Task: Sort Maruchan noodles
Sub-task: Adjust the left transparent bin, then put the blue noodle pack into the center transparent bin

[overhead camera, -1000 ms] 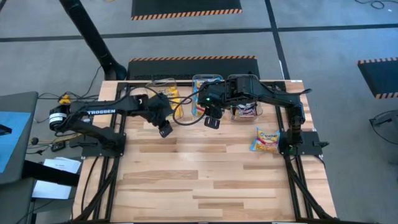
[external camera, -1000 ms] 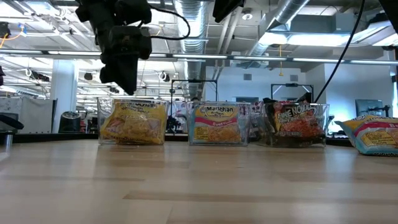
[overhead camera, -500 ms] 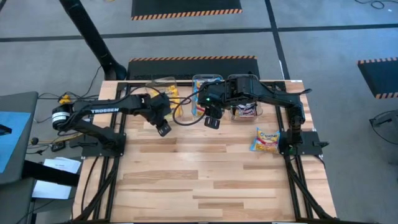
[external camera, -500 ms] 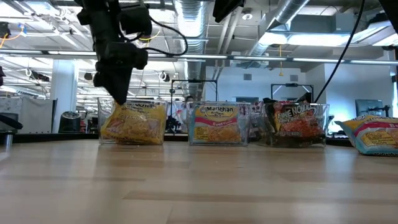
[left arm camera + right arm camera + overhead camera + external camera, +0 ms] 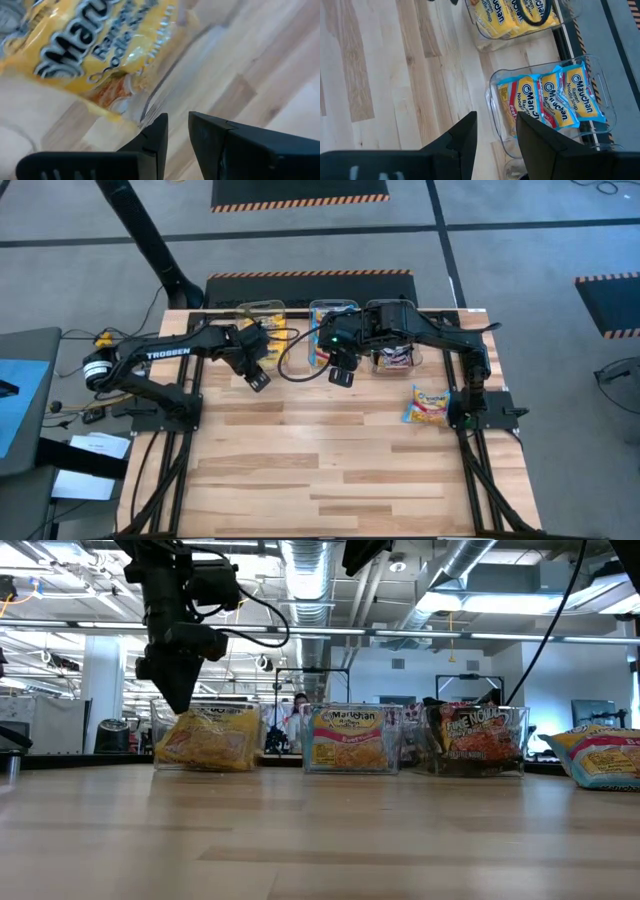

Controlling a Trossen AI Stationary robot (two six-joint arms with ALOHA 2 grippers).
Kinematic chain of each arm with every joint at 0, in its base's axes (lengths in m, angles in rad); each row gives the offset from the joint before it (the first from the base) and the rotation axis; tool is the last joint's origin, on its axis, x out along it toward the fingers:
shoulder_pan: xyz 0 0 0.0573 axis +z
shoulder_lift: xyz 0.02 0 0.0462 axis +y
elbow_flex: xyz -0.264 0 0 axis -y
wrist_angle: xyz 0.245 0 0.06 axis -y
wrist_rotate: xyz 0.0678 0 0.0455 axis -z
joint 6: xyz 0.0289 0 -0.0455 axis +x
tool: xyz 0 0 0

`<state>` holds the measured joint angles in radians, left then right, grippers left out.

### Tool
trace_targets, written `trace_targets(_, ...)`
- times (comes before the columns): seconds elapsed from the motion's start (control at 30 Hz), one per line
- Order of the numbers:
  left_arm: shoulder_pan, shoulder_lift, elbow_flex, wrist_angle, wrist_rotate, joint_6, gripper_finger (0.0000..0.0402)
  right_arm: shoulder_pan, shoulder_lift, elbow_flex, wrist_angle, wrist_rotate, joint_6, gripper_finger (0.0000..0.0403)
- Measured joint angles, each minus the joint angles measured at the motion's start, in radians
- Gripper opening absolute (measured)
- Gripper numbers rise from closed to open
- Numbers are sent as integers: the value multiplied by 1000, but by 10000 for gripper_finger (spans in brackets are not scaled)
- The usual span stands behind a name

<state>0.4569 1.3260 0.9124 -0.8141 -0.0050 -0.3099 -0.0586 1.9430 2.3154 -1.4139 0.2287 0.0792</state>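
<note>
At the far edge of the wooden table (image 5: pixel 330 460) three clear bins stand in a row. The left bin (image 5: pixel 205 735) holds yellow noodle packets (image 5: pixel 200 740), and in the low view it sits tilted, its near corner nudged out of line with the other two. The left gripper (image 5: pixel 258 380) hangs just in front of that bin, on its near side. In its wrist view the two dark fingers (image 5: pixel 152 142) stand a narrow gap apart with only bare wood showing between them — they grip nothing — and the bin's clear wall with a yellow packet (image 5: pixel 95 55) behind it fills the space just beyond the tips.

The middle bin (image 5: pixel 497 112) holds blue-and-pink noodle packets (image 5: pixel 555 102) lying face-up, overlapping in a row. The right gripper (image 5: pixel 342 376) hovers above the table just in front of this bin, its arm reaching in from the right over the row. Its fingers (image 5: pixel 462 137) are apart with nothing between them, and its wrist view looks down on both the blue-packet bin and the yellow-packet bin beside it.

The right bin (image 5: pixel 480 740) holds dark maroon packets (image 5: pixel 475 735). Farther right, well apart from the bins and near the table's right edge, one blue-and-pink packet (image 5: pixel 428 405) lies flat on the wood — outside every bin.
</note>
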Motion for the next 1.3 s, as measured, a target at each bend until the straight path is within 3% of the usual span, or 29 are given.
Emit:
trace_targets(0.2,15,0,0,-15,-42,21,72,0,0,0,0,0,0,159)
trace_targets(0.73,-60,-104,-2,-3,37,-84,72,0,0,0,-6,-40,3,159)
trace_targets(0.93,-158,-217,-2,1,126,-141,72,17,0,0,-117,-78,53,159)
trace_targets(1.13,-291,-346,-2,47,124,-269,72,70,2,-46,-154,-127,52,159)
trace_targets(1.3,-395,-449,-2,172,85,-268,72,121,-1,-102,-158,-206,115,159)
